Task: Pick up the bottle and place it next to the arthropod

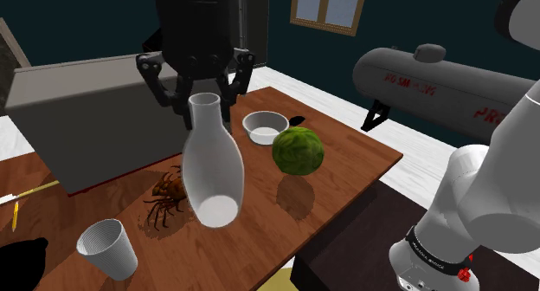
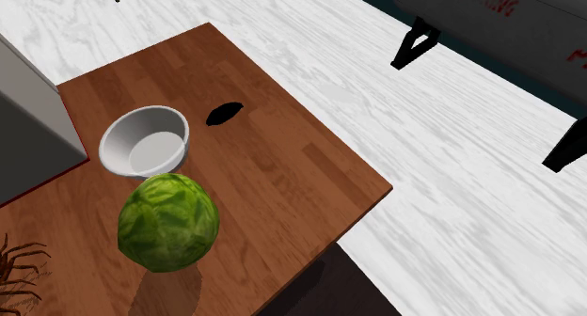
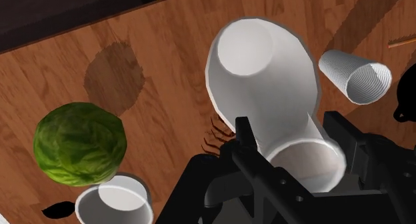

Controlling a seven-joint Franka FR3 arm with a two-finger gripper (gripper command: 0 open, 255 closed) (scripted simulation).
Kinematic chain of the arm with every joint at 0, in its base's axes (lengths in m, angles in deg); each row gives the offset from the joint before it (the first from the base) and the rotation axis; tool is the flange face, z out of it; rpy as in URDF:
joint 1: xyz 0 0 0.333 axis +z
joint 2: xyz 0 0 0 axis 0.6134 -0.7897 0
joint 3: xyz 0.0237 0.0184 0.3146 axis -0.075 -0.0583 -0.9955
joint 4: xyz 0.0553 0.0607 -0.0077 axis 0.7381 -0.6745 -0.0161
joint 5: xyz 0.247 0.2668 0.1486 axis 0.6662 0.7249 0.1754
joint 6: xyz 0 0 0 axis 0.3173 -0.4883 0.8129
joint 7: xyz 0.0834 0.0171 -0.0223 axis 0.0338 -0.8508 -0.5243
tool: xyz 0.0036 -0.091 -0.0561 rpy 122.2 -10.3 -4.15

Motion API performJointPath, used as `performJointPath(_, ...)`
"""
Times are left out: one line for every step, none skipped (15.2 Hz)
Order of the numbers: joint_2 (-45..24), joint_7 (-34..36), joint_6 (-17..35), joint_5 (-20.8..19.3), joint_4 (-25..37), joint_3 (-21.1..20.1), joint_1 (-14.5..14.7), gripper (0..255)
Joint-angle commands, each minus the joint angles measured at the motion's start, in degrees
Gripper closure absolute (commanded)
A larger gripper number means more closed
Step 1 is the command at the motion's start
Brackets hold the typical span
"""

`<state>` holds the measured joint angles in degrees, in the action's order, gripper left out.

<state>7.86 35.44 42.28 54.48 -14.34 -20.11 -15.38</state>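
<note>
Two fingers: clasp the neck of the white bottle from either side, just under its open mouth.
Gripper: black, shut narrow on that neck above the table; in the wrist view the bottle's neck and open mouth show between the fingers.
Bottle pose: tilted, the round base turned toward the shoulder camera, so not standing flat on the wood; whether any edge touches the wood cannot be told.
Arthropod: brown and leggy, on the table just beside the bottle, partly hidden behind it; a few legs poke out past the bottle in the wrist view, and the second exterior view's left edge cuts it off.
Ribbed white cup: near the arthropod, toward the shoulder view's lower left.
White bowl: beyond the bottle, close to a green cabbage.
Small black thing: near the bowl, too small to name.
Grey box: at the table's far side, partly behind the gripper.
Black shape: cut by the shoulder view's corner, not identifiable.
</note>
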Motion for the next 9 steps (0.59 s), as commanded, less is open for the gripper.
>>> performJointPath(0.8, -0.2, 1.9, 0.4, -2.5, 0.2, -0.1, 255)
performJointPath(1.1, -0.3, 2.7, 0.5, -3.6, 0.2, -0.1, 255)
performJointPath(1.4, -0.3, 3.5, 0.7, -4.6, 0.3, -0.2, 255)
performJointPath(1.6, -0.4, 4.4, 0.8, -5.7, 0.3, -0.2, 255)
performJointPath(1.8, -0.4, 5.2, 0.9, -6.7, 0.4, -0.2, 255)
performJointPath(2.0, -0.5, 6.0, 1.0, -7.6, 0.4, -0.2, 255)
performJointPath(2.2, -0.5, 6.8, 1.1, -8.6, 0.4, -0.2, 255)
performJointPath(2.3, -0.5, 7.6, 1.1, -9.5, 0.4, -0.2, 255)
performJointPath(2.5, -0.5, 8.4, 1.2, -10.5, 0.5, -0.2, 255)
